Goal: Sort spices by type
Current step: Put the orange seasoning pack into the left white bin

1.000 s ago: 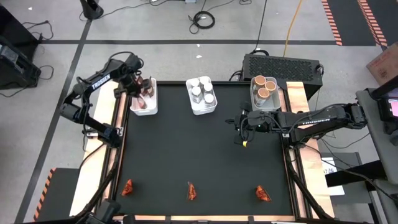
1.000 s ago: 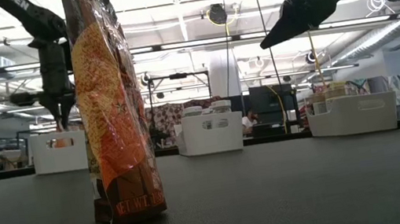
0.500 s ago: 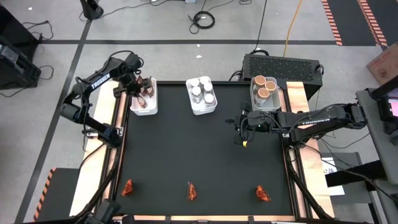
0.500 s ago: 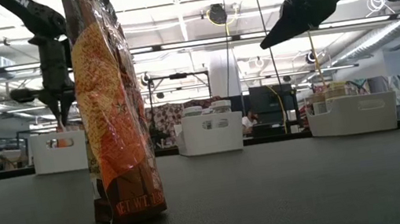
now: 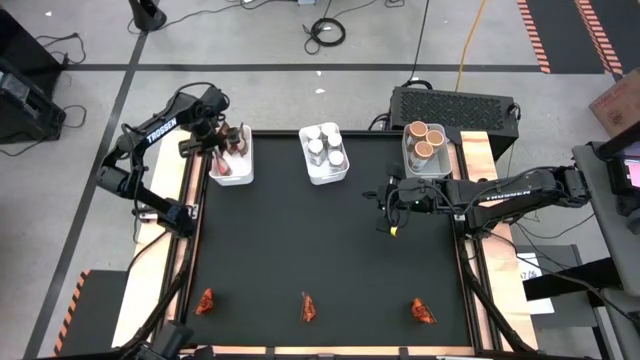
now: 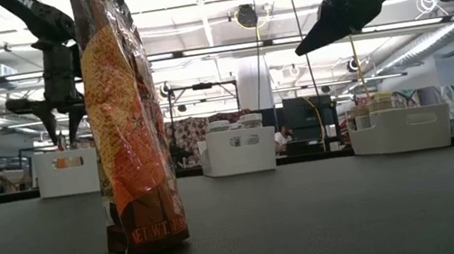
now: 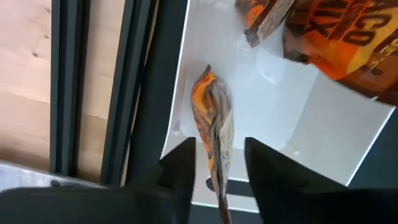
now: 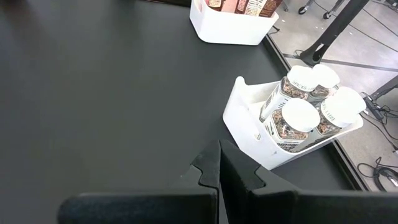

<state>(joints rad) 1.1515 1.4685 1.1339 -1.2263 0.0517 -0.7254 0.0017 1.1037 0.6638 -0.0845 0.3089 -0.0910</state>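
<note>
My left gripper (image 7: 221, 144) hangs open over the left white bin (image 5: 240, 172) at the table's far left, pointing down. Its fingers stand on either side of a red-orange sachet (image 7: 213, 121), which stands on edge inside the bin beside other sachets (image 7: 339, 37). I see no touch. My right gripper (image 8: 219, 167) is shut on nothing and hovers above the black table near the tub bin (image 5: 425, 150). Three sachets (image 5: 308, 308) lie along the table's near edge. One of them stands close before the low camera (image 6: 123, 124).
The middle bin (image 5: 323, 155) holds white-lidded jars (image 8: 301, 115). The right bin holds tan-topped tubs (image 5: 424, 135). The other two near-edge sachets lie at the left (image 5: 205, 300) and right (image 5: 423, 311). Bare black table (image 5: 320, 240) spreads between the bins and the near-edge sachets.
My left gripper has opened above the left bin without shifting, and has let go of the sachet, which now stands in the bin between its fingers.
</note>
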